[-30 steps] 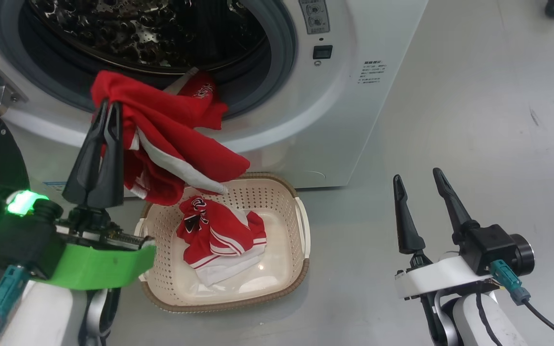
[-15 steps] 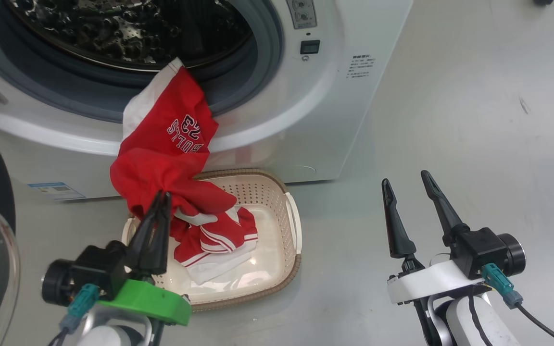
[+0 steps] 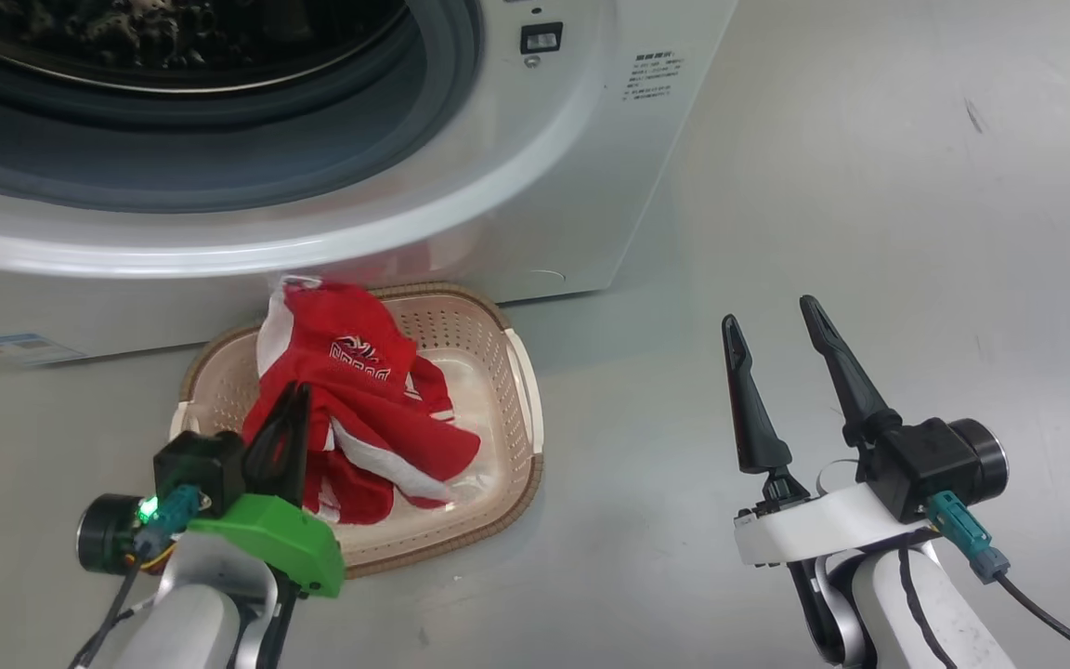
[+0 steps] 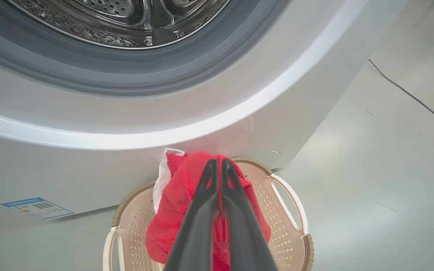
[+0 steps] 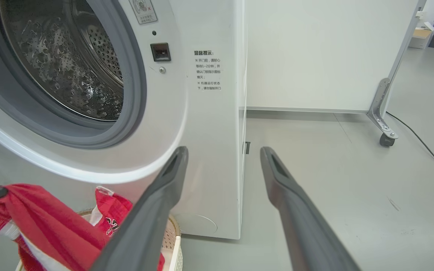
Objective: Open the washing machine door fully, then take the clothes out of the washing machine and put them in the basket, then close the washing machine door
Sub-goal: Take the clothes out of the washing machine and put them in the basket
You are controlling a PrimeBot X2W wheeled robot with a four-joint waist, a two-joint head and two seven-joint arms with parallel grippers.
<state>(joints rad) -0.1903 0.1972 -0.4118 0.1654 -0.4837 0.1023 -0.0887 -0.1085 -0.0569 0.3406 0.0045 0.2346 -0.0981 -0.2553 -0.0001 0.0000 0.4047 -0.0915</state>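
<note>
The white washing machine (image 3: 544,186) fills the top of the head view, its drum (image 5: 62,67) uncovered. The washing machine door is out of view. On the floor in front stands the cream basket (image 3: 516,372) with red clothes (image 3: 358,372) in it. My left gripper (image 3: 293,395) is shut on a red white-striped garment that hangs bunched over the basket. In the left wrist view the gripper (image 4: 217,162) pinches the garment (image 4: 171,214) above the basket (image 4: 290,203). My right gripper (image 3: 767,311) stands open over bare floor to the basket's right, and again (image 5: 223,150) holds nothing.
A blue sticker (image 3: 19,346) marks the machine's lower front. A white partition on casters (image 5: 315,56) stands behind the machine, and a black cable (image 5: 424,143) runs across the floor. Grey floor (image 3: 869,186) lies open to the right.
The head camera has tilted down. My left gripper pulled the red garment out of the drum opening and lowered it over the basket. The right gripper stayed open and still.
</note>
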